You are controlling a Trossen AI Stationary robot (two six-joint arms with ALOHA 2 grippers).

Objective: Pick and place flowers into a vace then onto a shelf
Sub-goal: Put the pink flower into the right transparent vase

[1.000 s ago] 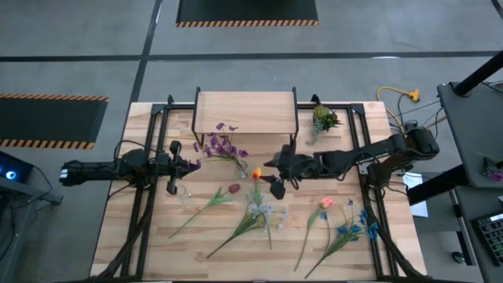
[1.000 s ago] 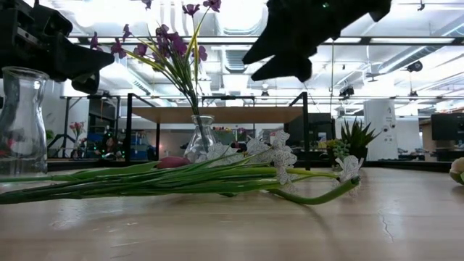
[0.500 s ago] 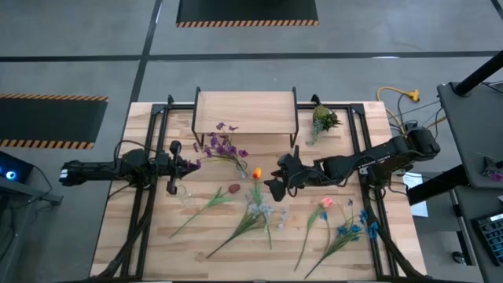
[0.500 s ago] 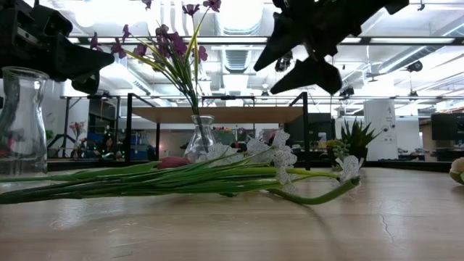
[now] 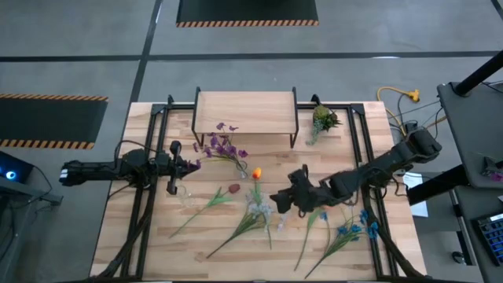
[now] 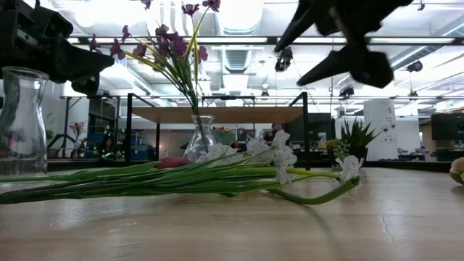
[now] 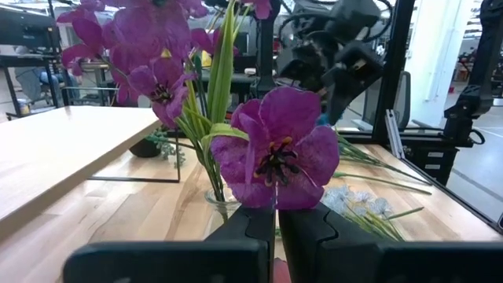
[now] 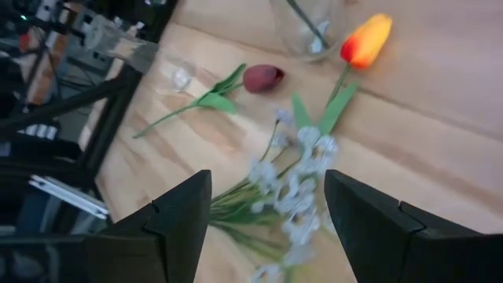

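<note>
Loose flowers lie on the table: an orange one (image 5: 256, 173), a dark red one (image 5: 234, 189), whitish ones (image 5: 259, 212), a pink one (image 5: 326, 203) and blue ones (image 5: 354, 232). A glass vase (image 6: 201, 138) holds purple flowers (image 5: 222, 145) in front of the shelf (image 5: 246, 114). My right gripper (image 5: 279, 201) hangs open above the whitish flowers (image 8: 295, 200), clear of them. My left gripper (image 7: 275, 236) stays shut and level at the table's left, with a purple flower head (image 7: 275, 153) right in front of its tips. My left gripper's shut fingertips stand right at a purple flower head (image 7: 277, 189) of the bunch in the vase. Whether they touch it I cannot tell.
An empty glass vase (image 6: 22, 119) stands near the left gripper. A green-yellow leafy sprig (image 5: 322, 119) sits at the far right beside the shelf. Black frame rails (image 5: 145, 204) run along both table sides. Bare wood shows near the front left.
My right gripper has swung from beside the vase and the orange flower toward the table's near edge, and now hangs over the whitish flowers. It has rolled about its own axis on the way and stayed open. The flowers have not moved.
</note>
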